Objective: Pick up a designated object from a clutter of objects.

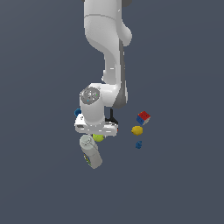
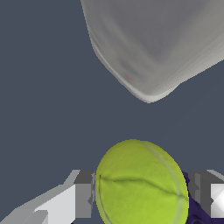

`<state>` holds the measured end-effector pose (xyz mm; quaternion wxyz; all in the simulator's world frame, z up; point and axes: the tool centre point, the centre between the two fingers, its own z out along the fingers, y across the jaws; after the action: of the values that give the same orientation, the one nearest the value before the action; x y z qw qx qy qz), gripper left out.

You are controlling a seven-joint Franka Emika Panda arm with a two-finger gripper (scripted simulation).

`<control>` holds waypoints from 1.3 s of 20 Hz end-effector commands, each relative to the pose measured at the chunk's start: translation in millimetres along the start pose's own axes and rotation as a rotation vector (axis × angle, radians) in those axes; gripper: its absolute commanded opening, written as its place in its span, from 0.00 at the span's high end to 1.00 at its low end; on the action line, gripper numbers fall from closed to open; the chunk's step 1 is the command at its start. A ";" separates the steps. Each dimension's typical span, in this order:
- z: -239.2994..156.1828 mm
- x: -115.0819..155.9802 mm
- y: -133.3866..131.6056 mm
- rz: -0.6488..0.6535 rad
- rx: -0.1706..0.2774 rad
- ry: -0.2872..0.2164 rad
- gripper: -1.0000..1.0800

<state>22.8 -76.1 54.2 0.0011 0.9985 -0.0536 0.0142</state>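
Observation:
The tennis ball (image 2: 141, 183), yellow-green with a pale seam, sits between my two fingers in the wrist view. Both fingers (image 2: 83, 192) touch its sides, so my gripper (image 2: 141, 194) is shut on it. In the exterior view the ball (image 1: 99, 138) shows just under the white hand, and the gripper (image 1: 97, 134) is mostly hidden by the hand. I cannot tell whether the ball is off the floor. A purple bit (image 2: 193, 212) shows beside the ball, by the other finger.
A white bottle (image 1: 90, 153) lies right next to the ball and looms large in the wrist view (image 2: 148, 43). A red-blue-white cube (image 1: 143, 117), a yellow lemon (image 1: 137, 130) and a blue bit (image 1: 138, 145) lie to the exterior view's right. A blue cup (image 1: 78, 112) peeks out behind the hand.

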 end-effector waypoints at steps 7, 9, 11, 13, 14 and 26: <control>0.0 0.1 -0.2 0.000 0.000 0.000 1.00; -1.2 0.1 -0.9 0.000 0.000 0.000 1.00; -4.7 0.3 -3.0 0.000 0.000 0.000 1.00; -10.1 0.7 -6.6 0.000 0.000 0.000 1.00; -14.0 0.9 -9.0 0.000 0.000 0.000 1.00; -98.9 6.5 -63.3 0.000 -0.002 -0.007 1.00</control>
<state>31.5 -22.3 138.2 0.0015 0.9985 -0.0538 0.0102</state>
